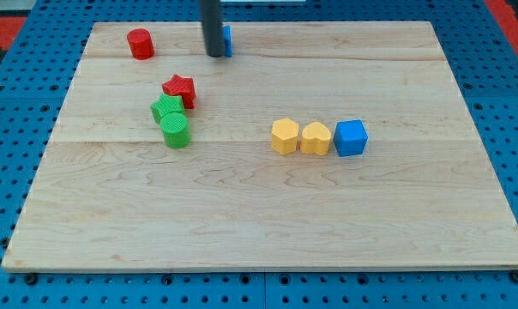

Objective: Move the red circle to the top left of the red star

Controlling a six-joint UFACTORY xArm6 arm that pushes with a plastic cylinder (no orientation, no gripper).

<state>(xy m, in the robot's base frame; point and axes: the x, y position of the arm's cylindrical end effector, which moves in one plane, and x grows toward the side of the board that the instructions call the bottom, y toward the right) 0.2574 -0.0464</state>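
Observation:
The red circle (140,43) stands near the board's top left corner. The red star (179,90) lies below and to the right of it, touching a green star-shaped block (166,110). My tip (214,54) is at the view's top, to the right of the red circle and apart from it. It stands right in front of a blue block (227,39), which it partly hides.
A green circle (176,130) touches the green block from below. A row of a yellow hexagon (284,136), a yellow heart (315,138) and a blue cube (351,137) lies right of centre. The wooden board (259,215) sits on a blue perforated table.

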